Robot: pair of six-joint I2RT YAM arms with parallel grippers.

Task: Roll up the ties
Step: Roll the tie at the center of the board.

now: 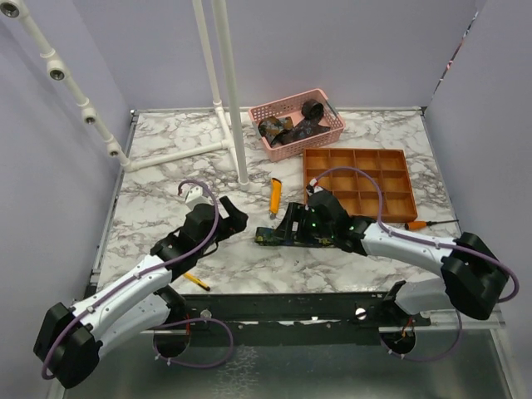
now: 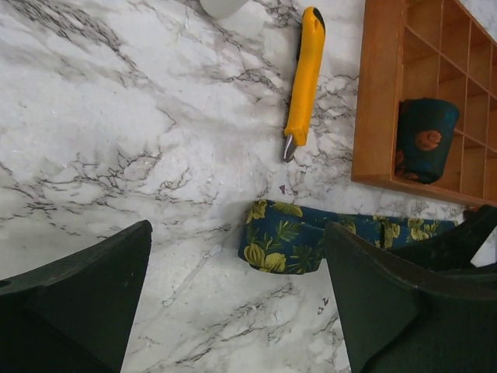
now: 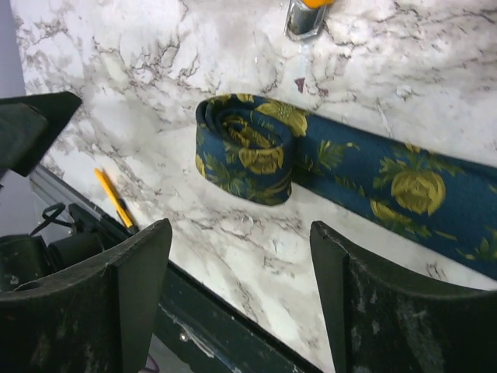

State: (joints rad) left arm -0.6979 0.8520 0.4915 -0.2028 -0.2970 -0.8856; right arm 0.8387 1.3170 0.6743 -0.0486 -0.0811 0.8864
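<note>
A navy tie with yellow-green flowers point(image 3: 245, 148) lies on the marble table, one end wound into a small coil point(image 2: 283, 237). Its flat tail point(image 3: 404, 186) runs off to the right. In the top view this tie point(image 1: 270, 239) lies between the two arms. My left gripper point(image 2: 237, 303) is open just short of the coil, holding nothing. From the other side my right gripper point(image 3: 241, 295) hangs open above the tie, the coil beyond its fingertips. A second rolled tie point(image 2: 423, 140) stands in a compartment of the orange tray point(image 2: 373, 93). More dark ties point(image 1: 291, 129) fill the pink basket point(image 1: 328, 108).
An orange-yellow utility knife point(image 1: 275, 197) lies just behind the coil. A pencil point(image 1: 197, 281) rests by the front edge, near the left arm. A white pipe stand point(image 1: 237, 100) rises at the back left. An orange-handled tool point(image 1: 416, 225) lies in front of the tray point(image 1: 395, 204).
</note>
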